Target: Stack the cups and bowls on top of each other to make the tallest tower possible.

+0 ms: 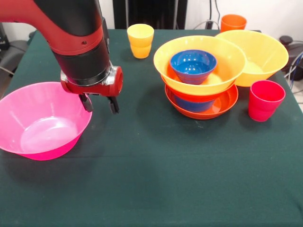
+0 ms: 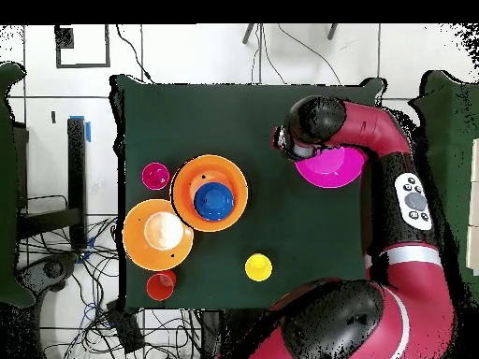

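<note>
Pink bowl (image 1: pixel 41 120) sits alone on the green worktop (image 1: pixel 156 175), open side up. The gripper (image 1: pixel 100 103) hangs just beside its rim with its fingers (image 1: pixel 113 104) apart and empty. Across the worktop stands the tower (image 1: pixel 200 78): a shallow red-orange bowl (image 1: pixel 222 106) at the base, a blue bowl inside it, a second red-orange bowl, a large yellow bowl (image 1: pixel 227 61), and a blue bowl (image 1: pixel 193 65) nested on top. A second yellow bowl (image 1: pixel 262 54) touches the tower. A red cup (image 1: pixel 265 100) stands near it; a yellow cup (image 1: pixel 140 40) and an orange cup (image 1: pixel 233 22) stand at the far edge.
</note>
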